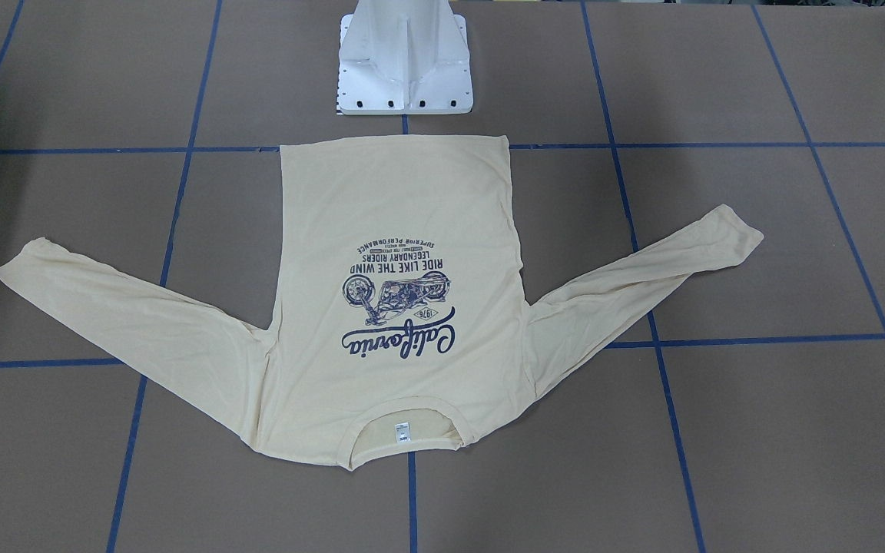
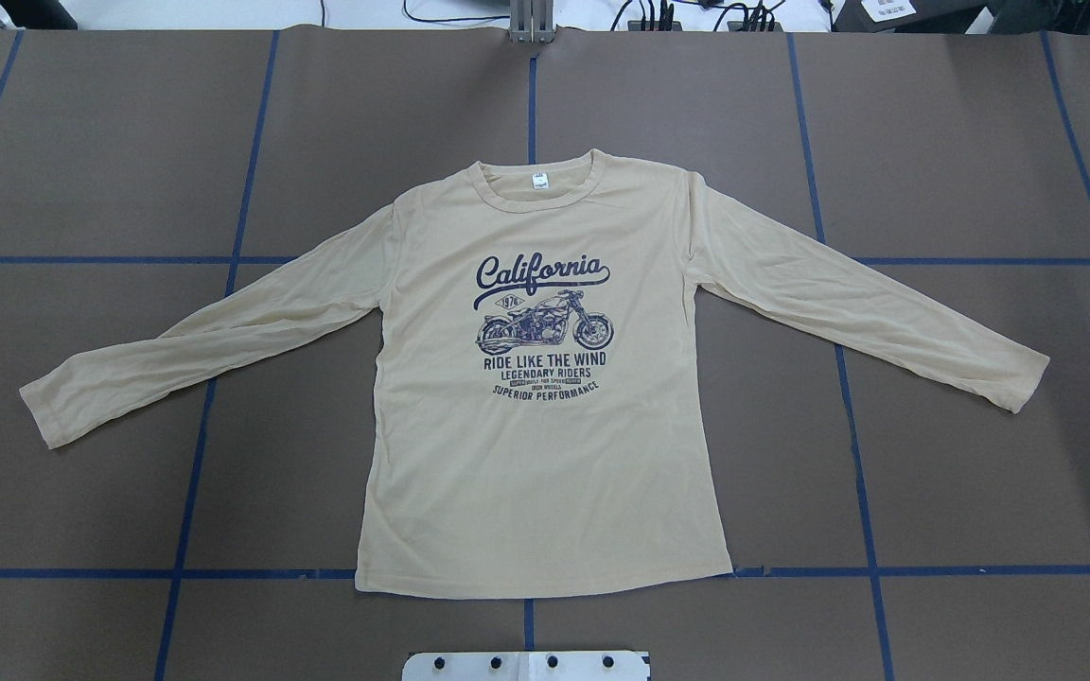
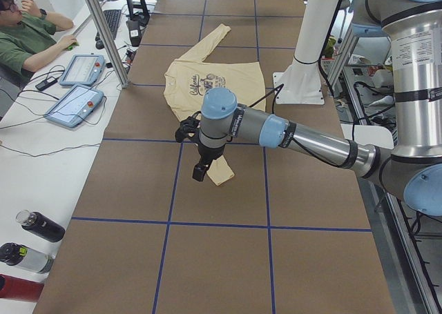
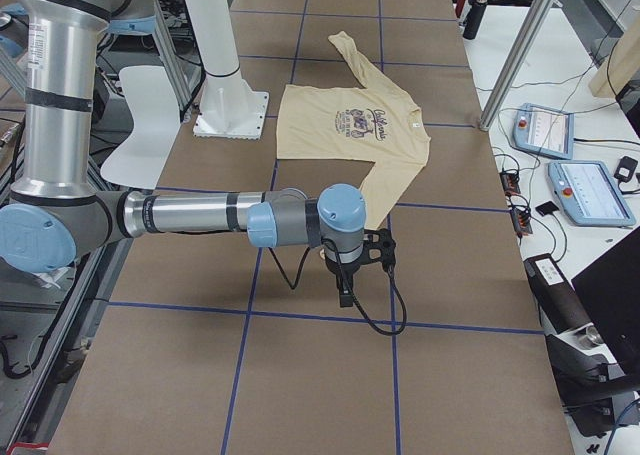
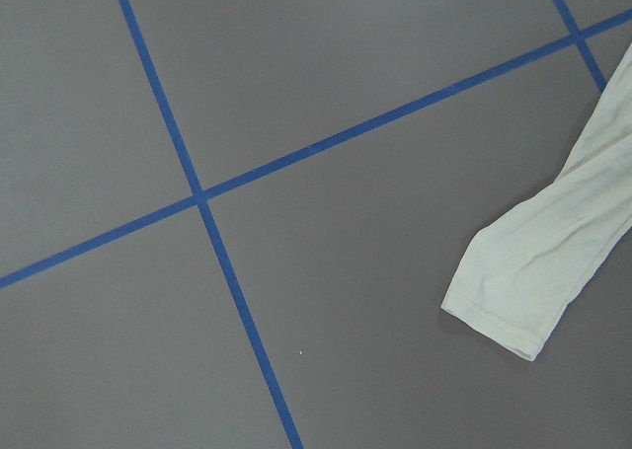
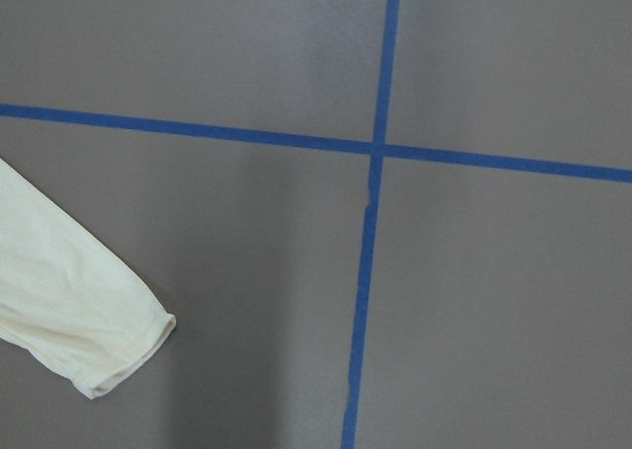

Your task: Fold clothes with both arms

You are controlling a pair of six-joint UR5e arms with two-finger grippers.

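Shirt point(image 2: 545, 454): spread flat on the table point(image 2: 933, 142), printed front up.

Left gripper point(image 3: 199, 170): points down and hangs above the table. It is seen only from the table end, so whether its fingers are spread or pressed together cannot be told. Its wrist camera looks at bare table and crossing blue tape lines point(image 5: 202, 200), with the left sleeve cuff point(image 5: 504, 291) lying flat toward one side of that view. The gripper is clear of the cloth.

Right gripper point(image 4: 346, 295): same posture, pointing down over the table, fingers spread wide open. Its wrist camera shows the right sleeve cuff point(image 6: 109, 340) at the lower corner, lying flat and untouched.

Left arm point(image 3: 311, 145) and right arm point(image 4: 190, 215): each is stretched out roughly level over its own end of the table.

Shirt position: centred in front of the white pedestal base point(image 1: 404, 69), hem toward the base along a tape line, collar and neck label point(image 2: 538, 182) on the far side. Both sleeves are stretched outward and slant back toward the robot's side.

Surroundings: a seated person point(image 3: 27, 38), two handheld control tablets point(image 3: 72, 105) and bottles point(image 3: 41, 226) on the side bench.
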